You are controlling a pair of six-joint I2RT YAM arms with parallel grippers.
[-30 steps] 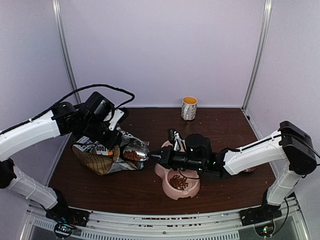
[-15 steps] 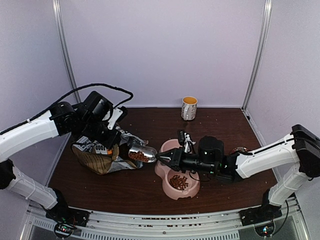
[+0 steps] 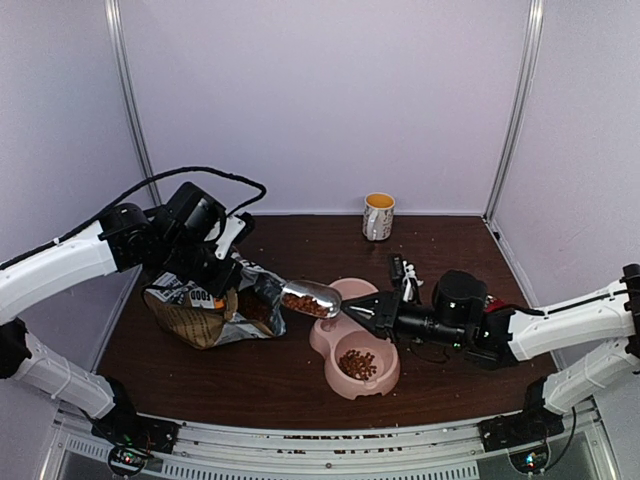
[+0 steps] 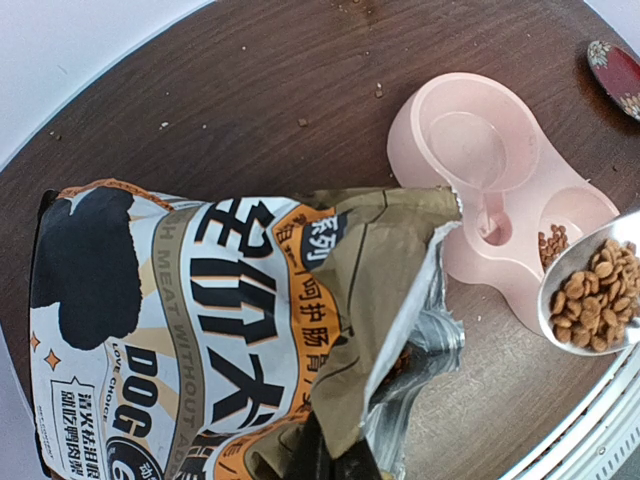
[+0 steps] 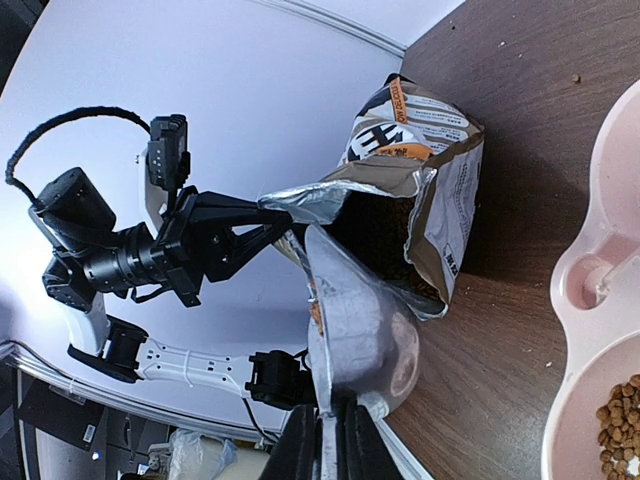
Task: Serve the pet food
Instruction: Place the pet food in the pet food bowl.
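Observation:
A printed pet-food bag (image 3: 190, 310) lies on the table's left with its mouth open to the right. My left gripper (image 3: 232, 272) is shut on the bag's upper lip (image 4: 335, 455). My right gripper (image 3: 352, 311) is shut on the handle of a metal scoop (image 3: 310, 298), which is full of reddish-brown pet food (image 4: 592, 295). It hangs between the bag's mouth and the pink double bowl (image 3: 322, 345). More pet food (image 3: 357, 364) lies in the bowl's near compartment. The far compartment (image 4: 470, 140) holds none. In the right wrist view the scoop (image 5: 360, 330) shows from below.
A yellow-lined mug (image 3: 378, 216) stands at the back by the wall. A small red patterned object (image 4: 620, 75) lies to the right of the bowl. Crumbs dot the dark wooden table (image 3: 450, 250). A metal rail (image 3: 330, 445) runs along the front edge.
My right arm has drawn back to the right and pulled the filled scoop out of the bag's mouth toward the bowl. The left arm has held the bag still.

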